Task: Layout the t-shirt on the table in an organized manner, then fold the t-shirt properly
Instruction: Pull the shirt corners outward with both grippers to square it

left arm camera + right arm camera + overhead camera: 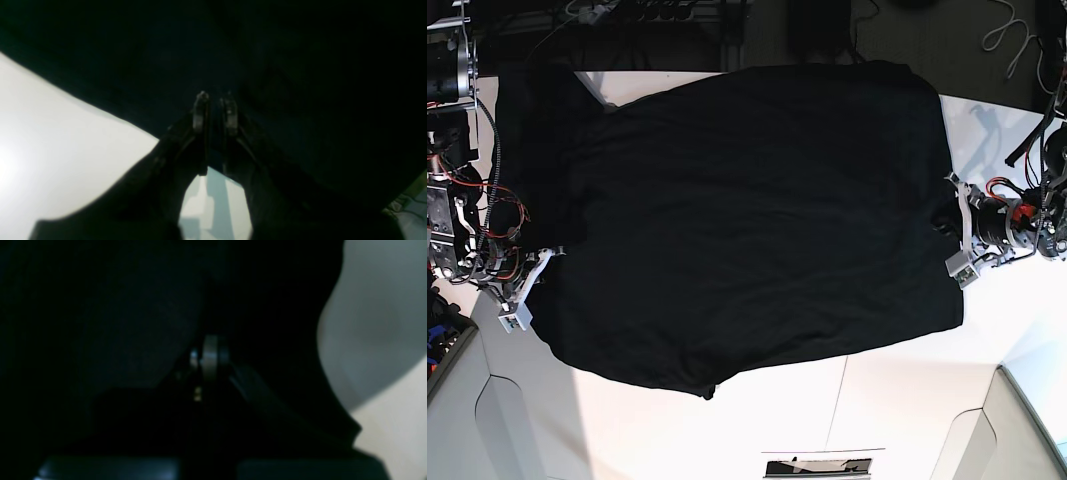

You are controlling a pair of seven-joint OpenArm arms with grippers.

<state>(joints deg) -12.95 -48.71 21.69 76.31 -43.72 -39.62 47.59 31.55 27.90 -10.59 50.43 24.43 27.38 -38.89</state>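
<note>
The black t-shirt lies spread wide across the white table, plain black side up, with no graphic showing. My left gripper sits at the shirt's right edge in the base view. In the left wrist view its jaws stand almost together, pinched on the dark t-shirt fabric above the table. My right gripper is at the shirt's left edge. In the right wrist view the right gripper is shut with the t-shirt cloth draped around it, above the table.
Cables and dark equipment line the table's far edge. Thin seam lines cross the near part of the tabletop. A small dark item sits at the front edge. Cluttered parts lie beyond the left side.
</note>
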